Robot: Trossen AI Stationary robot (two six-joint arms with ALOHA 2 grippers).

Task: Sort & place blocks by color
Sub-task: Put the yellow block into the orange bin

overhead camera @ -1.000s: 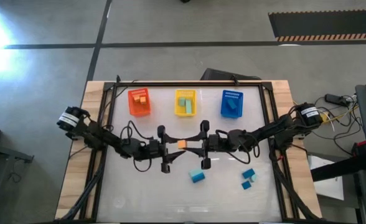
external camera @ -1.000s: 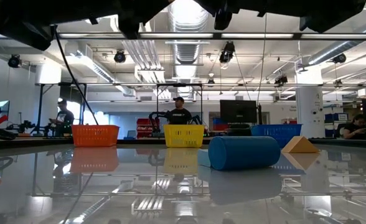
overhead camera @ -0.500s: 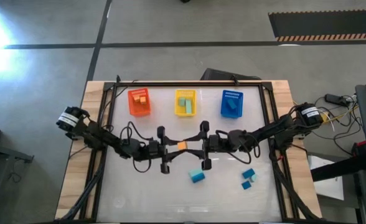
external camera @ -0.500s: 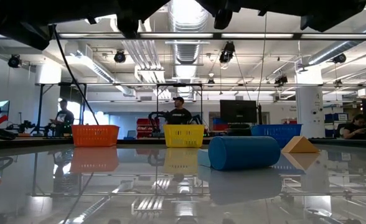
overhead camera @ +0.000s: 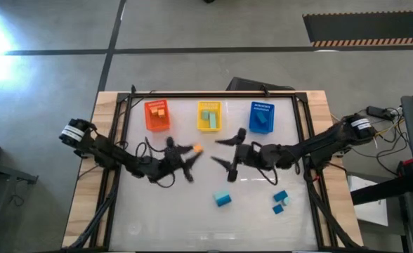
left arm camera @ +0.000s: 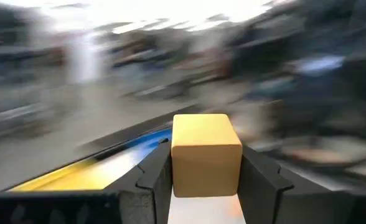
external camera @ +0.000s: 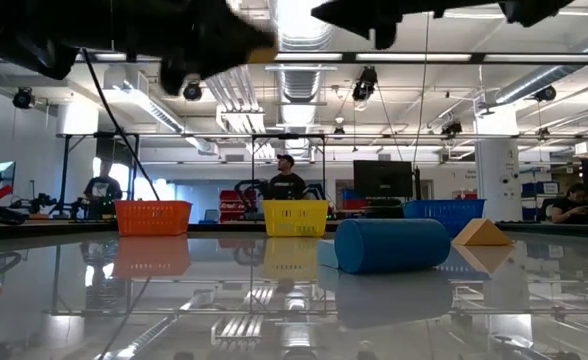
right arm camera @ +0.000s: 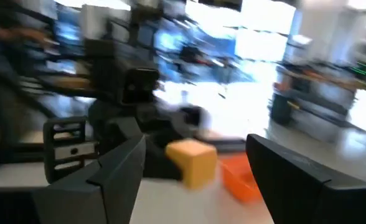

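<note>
My left gripper (overhead camera: 191,152) is shut on a small orange block (left arm camera: 205,152), held above the table's middle, near the yellow bin (overhead camera: 157,114). My right gripper (overhead camera: 222,152) stands open just to the right of it, nothing between its fingers; its wrist view shows the orange block (right arm camera: 192,162) ahead in the other gripper. On the table's near right lie a blue block (overhead camera: 223,199), another blue block (overhead camera: 281,196) and a teal block (overhead camera: 278,208). The orange bin, the yellow bin (overhead camera: 208,116) and the blue bin (overhead camera: 261,117) hold orange, teal and blue blocks, in that order. My left gripper pinches the orange block by two opposite side faces (left arm camera: 173,168) between its two fingers. The block's far part sticks out past the fingertips (left arm camera: 155,177). The fingers come slanting from the table's left, and the block is lifted clear of the table.
The three bins stand in a row along the far edge. A black frame (overhead camera: 122,140) borders the glossy table top. The low view shows a blue rounded block (external camera: 392,245) and an orange wedge (external camera: 482,233) on the table, with people in the room beyond.
The orange block was between both grippers at the table's middle. My right gripper has opened, let go of it and moved slightly toward the far edge. My left gripper has kept the block, turned, and carried it toward the far edge and the orange bin.
</note>
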